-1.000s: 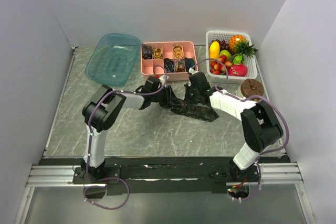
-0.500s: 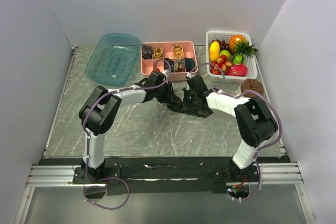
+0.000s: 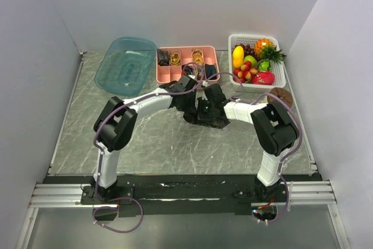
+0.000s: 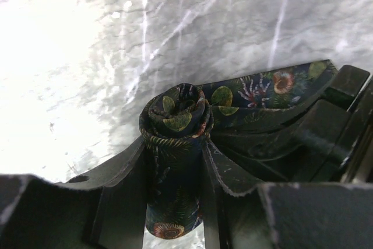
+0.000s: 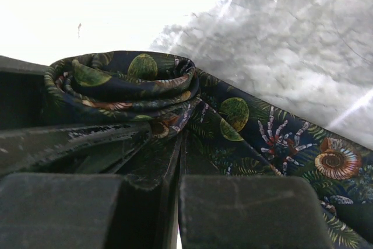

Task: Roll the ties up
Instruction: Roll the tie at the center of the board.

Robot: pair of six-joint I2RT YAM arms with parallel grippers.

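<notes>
A dark navy tie with green leaves, shells and coral print lies at the table's middle (image 3: 211, 122). In the left wrist view its rolled coil (image 4: 175, 112) stands between my left gripper's (image 4: 175, 164) fingers, which are shut on it. The flat tail (image 4: 262, 88) runs off to the right. In the right wrist view the same coil (image 5: 122, 77) sits just ahead of my right gripper (image 5: 180, 141), shut with its tips down on the tail (image 5: 280, 144) beside the coil. From above, both grippers meet over the tie, left (image 3: 194, 108) and right (image 3: 205, 109).
A pink divided tray (image 3: 157, 77) at the back holds several rolled ties (image 3: 164, 57). To its left sits a blue plastic tub (image 3: 125, 65); on the right are a white basket of fruit (image 3: 280, 77) and a brown round thing (image 3: 280, 96).
Both grippers have stayed over the table's middle. The tie's stretched-out strip has shortened into a compact bundle between them, and the left gripper has turned.
</notes>
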